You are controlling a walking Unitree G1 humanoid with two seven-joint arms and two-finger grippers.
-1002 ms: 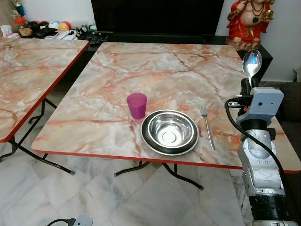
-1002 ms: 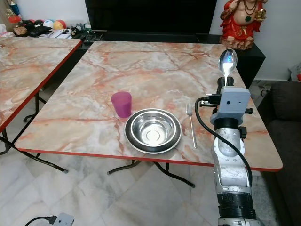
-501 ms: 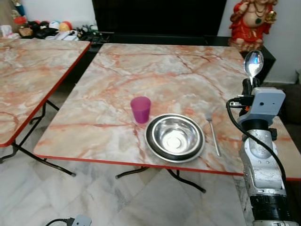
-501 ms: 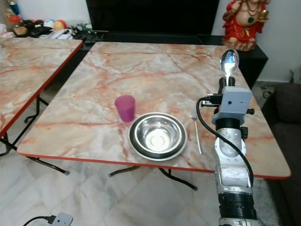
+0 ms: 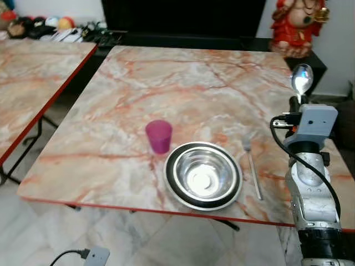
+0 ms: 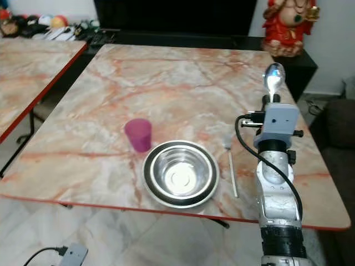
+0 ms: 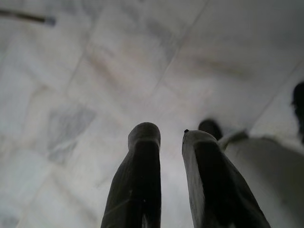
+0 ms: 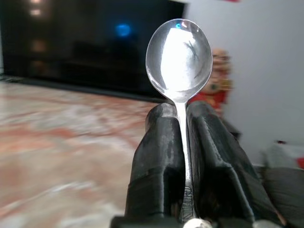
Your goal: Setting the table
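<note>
A steel bowl (image 5: pixel 204 175) sits on a plate near the front edge of the marble-patterned table (image 5: pixel 188 88). A purple cup (image 5: pixel 159 136) stands just left of it, and a fork (image 5: pixel 253 168) lies to its right. My right gripper (image 5: pixel 298 101) is raised at the table's right side, shut on a silver spoon (image 5: pixel 302 81) that points upward. The right wrist view shows the spoon (image 8: pixel 179 61) clamped between the fingers (image 8: pixel 156 156). My left gripper (image 7: pixel 166 137) hangs over the tiled floor with a narrow gap between its fingers.
A second marble table (image 5: pixel 30 72) stands to the left. A red figurine (image 5: pixel 297 25) and a dark cabinet (image 5: pixel 183 16) are behind the table. A dark sofa (image 6: pixel 338 133) is at the right. The camera on my left arm, with its cable (image 5: pixel 94 256), is above the floor.
The camera has moved closer and tilted down, so the table sits lower and larger in view. The right gripper still holds the spoon upright.
</note>
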